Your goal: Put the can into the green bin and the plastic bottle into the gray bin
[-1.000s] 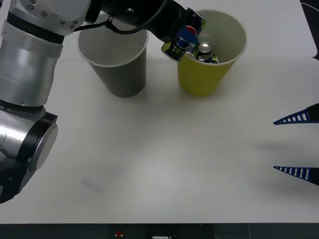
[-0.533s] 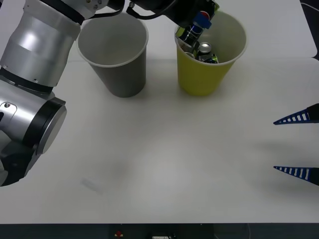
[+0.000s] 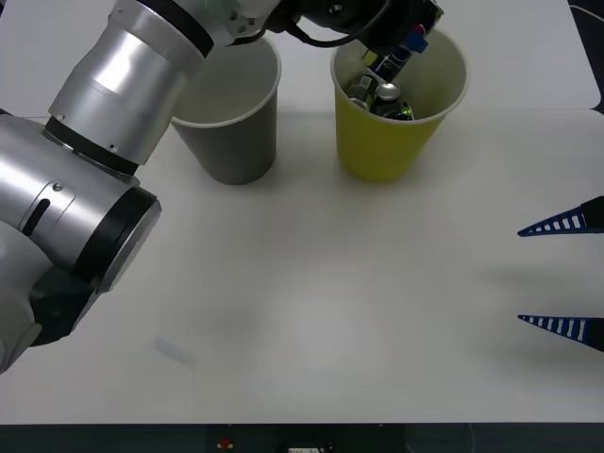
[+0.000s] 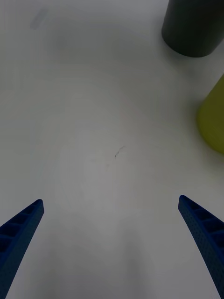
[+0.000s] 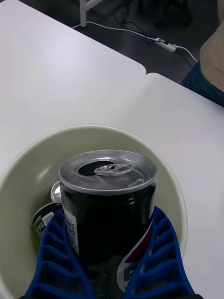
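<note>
Over the mouth of the green bin [image 3: 396, 123], the can [image 5: 109, 205] sits pinched in the left gripper [image 5: 112, 275], whose blue ribbed fingers [image 5: 58, 261] press against both sides of its dark body. Its silver pull-tab top faces the left wrist camera, with a red, white and blue mark low on its side. From the front, the can [image 3: 394, 64] and the left gripper [image 3: 401, 52] hang just inside the bin's far rim, tilted, with the silver left arm reaching across from the near left and passing over the gray bin [image 3: 231, 132]. Other cans [image 3: 385, 99] already lie in the bottom of the green bin; from the left wrist, a silver top and a dark body of one [image 5: 46, 212] show beside the held can, within the bin's pale inner wall [image 5: 28, 173]. The gray bin stands upright just beside the green one, on its left, the two not touching. Both rest on the far part of the white bench [image 3: 311, 302]. Well apart from them, at the right edge of the bench, the right gripper [image 3: 564, 275] hovers with its blue fingers spread wide and nothing between them; its wrist camera looks across bare bench toward the lower walls of the gray bin [image 4: 193, 28] and the green bin [image 4: 213, 124].
</note>
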